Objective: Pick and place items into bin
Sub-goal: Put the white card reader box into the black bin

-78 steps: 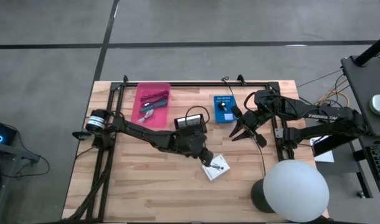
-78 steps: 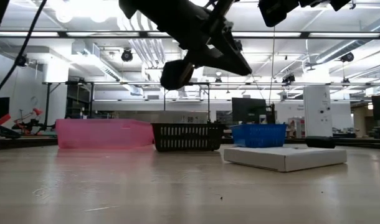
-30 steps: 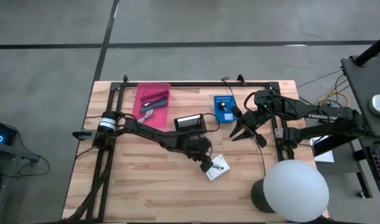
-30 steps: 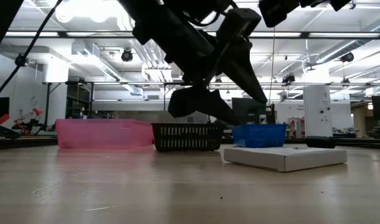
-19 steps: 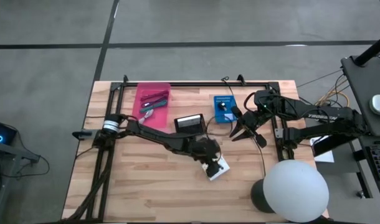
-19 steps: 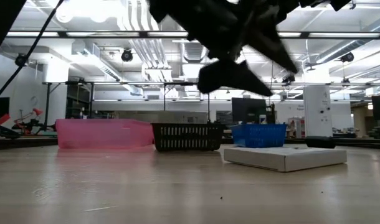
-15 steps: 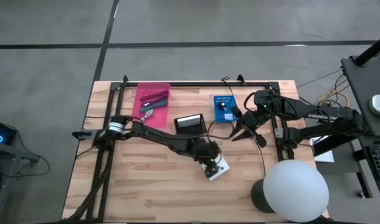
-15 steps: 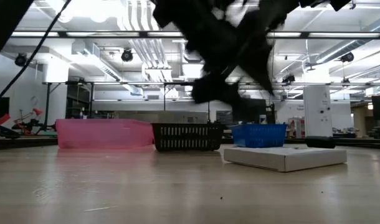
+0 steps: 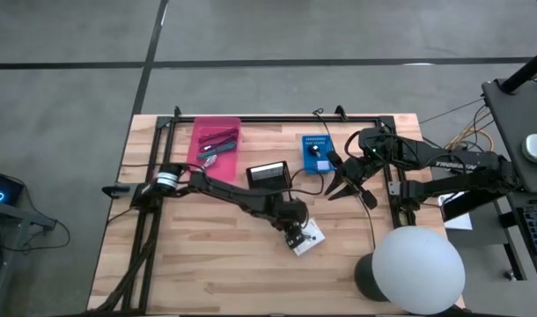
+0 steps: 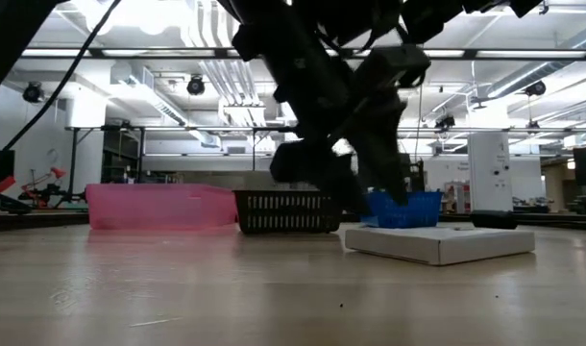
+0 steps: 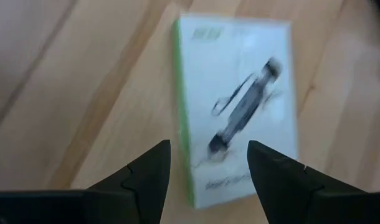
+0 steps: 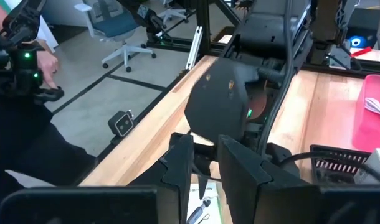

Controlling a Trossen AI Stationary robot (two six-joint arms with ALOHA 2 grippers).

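A white flat packet [image 11: 237,106] with a green edge and a pen-like stick pictured on it lies flat on the wooden table [image 9: 207,255], near its middle [image 9: 307,238]. In the low view the packet [image 10: 437,242] lies right of centre. My left gripper [image 11: 209,180] is open and slants down over the packet's end, one finger beside its green edge, the other over its face; I see no touch. My right gripper [image 9: 332,189] hangs above the table beside the blue bin [image 9: 317,154], open by a narrow gap [image 12: 205,171], with nothing in it.
A pink bin [image 9: 214,148] with purple and green sticks stands at the far left. A black basket [image 9: 268,173] is beside it. A dark knob [image 9: 316,151] lies in the blue bin. A white globe [image 9: 418,269] covers the near right corner. A person's hand [image 12: 43,62] shows beyond the table.
My left gripper has sunk toward the white packet and moved slightly toward the table's near right, tipping steeper downward. The packet has stayed where it was.
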